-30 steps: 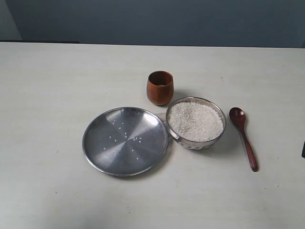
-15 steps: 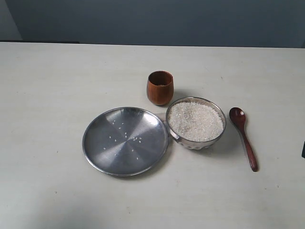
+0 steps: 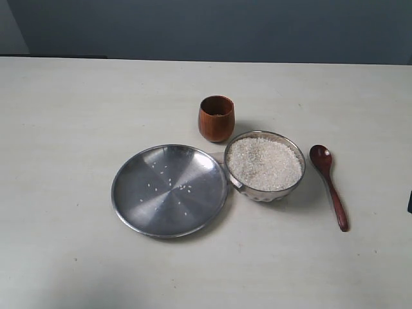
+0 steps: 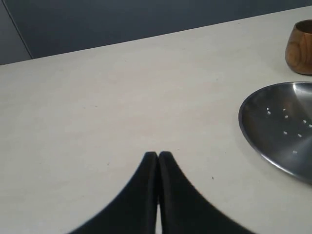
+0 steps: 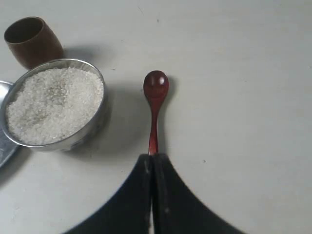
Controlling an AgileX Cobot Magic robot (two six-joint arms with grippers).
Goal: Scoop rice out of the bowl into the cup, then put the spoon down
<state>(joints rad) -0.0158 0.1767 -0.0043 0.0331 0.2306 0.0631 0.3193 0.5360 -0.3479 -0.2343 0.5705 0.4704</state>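
- My left gripper (image 4: 158,155) is shut tight. Its two black tips press together and there is nothing between them. It hangs over the pale, flat table (image 4: 97,97).
- My right gripper (image 5: 152,157) is shut tight too, and it holds nothing. In its own camera, its tips cover the end of the handle of the dark red-brown wooden spoon (image 5: 154,114), which has a small oval head and a long thin handle.
- In the outside picture the spoon lies flat on the table at the right of the frame. Its head points toward the top, and it is near the bowl but not touching it.
- The round shiny steel bowl (image 3: 267,195) sits just right of the middle. It is full of small white rice (image 3: 264,163).
- The small round red-brown wooden cup (image 3: 215,118) stands upright just up and left of the bowl, very close to it.
- The wide flat steel plate (image 3: 148,212) lies left of the bowl, its edge right up against it. A few white grains lie on the plate.
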